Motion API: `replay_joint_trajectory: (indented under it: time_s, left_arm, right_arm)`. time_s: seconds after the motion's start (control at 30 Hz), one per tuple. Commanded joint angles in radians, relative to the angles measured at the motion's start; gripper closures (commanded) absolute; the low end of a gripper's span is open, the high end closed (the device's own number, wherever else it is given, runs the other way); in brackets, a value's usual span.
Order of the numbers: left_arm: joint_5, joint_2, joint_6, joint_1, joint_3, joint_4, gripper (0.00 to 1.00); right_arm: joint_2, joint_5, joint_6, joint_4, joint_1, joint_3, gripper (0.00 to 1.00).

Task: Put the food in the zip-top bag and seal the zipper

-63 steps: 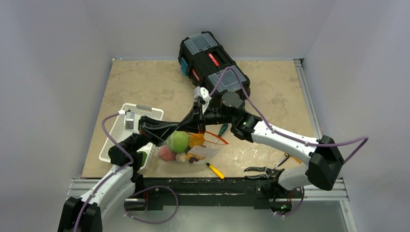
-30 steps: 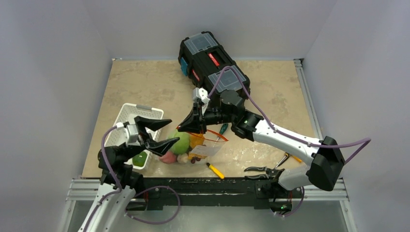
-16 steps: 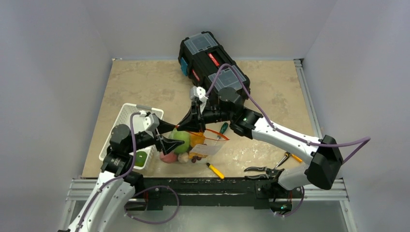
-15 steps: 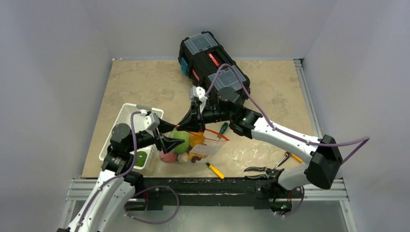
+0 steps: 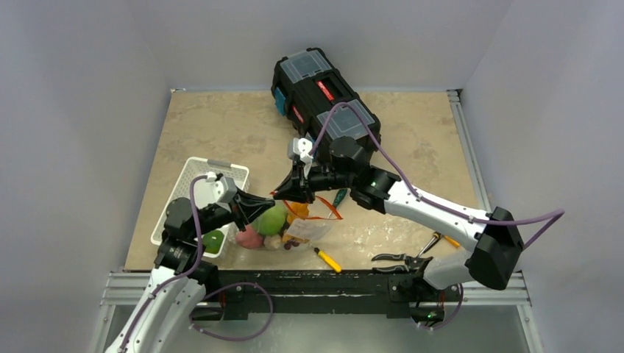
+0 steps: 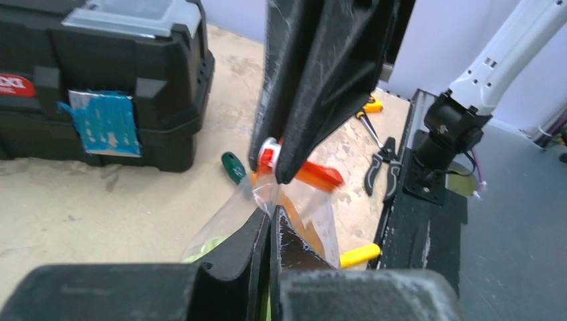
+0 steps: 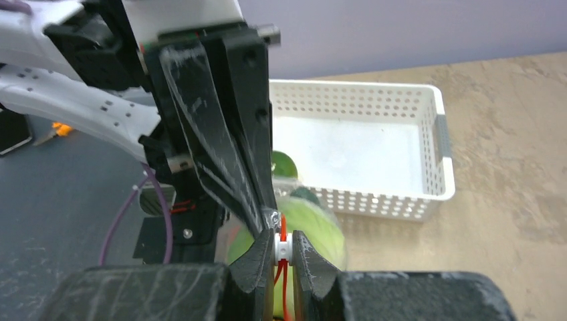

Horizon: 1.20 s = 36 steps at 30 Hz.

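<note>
Left gripper (image 6: 271,219), jaws pinched shut on the mouth corner of the clear floppy zip-top bag (image 6: 314,214); right gripper (image 7: 282,235) nose to nose with it, jaws nipping the small white tab (image 7: 282,251) of the orange-red zipper strip (image 6: 314,175); toy food (image 5: 271,219) sits bagged just below both.

Nothing legible in any view.

- Black toolbox (image 6: 154,80): red badge (image 6: 13,85) at the left edge of the left wrist view. Pale lettering on it is cut off and blurred, unreadable.
- Blue sticker (image 6: 107,124) on the same face. Its faint print is too small to read.
- White label patch (image 5: 309,229) on the zip-top bag (image 5: 298,219): any writing is too small to tell.
</note>
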Motion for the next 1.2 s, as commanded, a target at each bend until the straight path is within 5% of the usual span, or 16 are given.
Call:
replay_joint_trajectory:
  time_s: [0.0,0.13,0.53,0.9,1.07,1.17]
  left_arm:
    - [-0.129,-0.060,-0.001,-0.002,0.003,0.016,1.00]
    - [-0.122,-0.040,-0.002,-0.002,0.003,0.008,1.00]
    - [-0.104,-0.070,-0.040,-0.001,-0.019,0.074,1.00]
    - [-0.066,-0.071,-0.049,-0.001,-0.012,0.067,1.00]
    - [-0.045,-0.064,-0.058,-0.001,-0.009,0.090,1.00]
    - [-0.040,-0.061,-0.054,-0.001,-0.005,0.085,1.00]
  right_arm:
    - [-0.100,0.175,-0.076,-0.046,-0.006,-0.081,0.93]
    - [-0.126,0.171,-0.090,-0.052,-0.006,-0.122,1.00]
    - [-0.159,0.105,-0.016,-0.015,-0.006,-0.170,0.96]
    - [-0.169,0.159,0.025,-0.083,-0.006,-0.123,0.05]
    - [-0.125,0.186,-0.028,-0.127,-0.006,-0.102,0.01]
    - [-0.076,0.160,-0.010,-0.129,-0.006,-0.060,0.15]
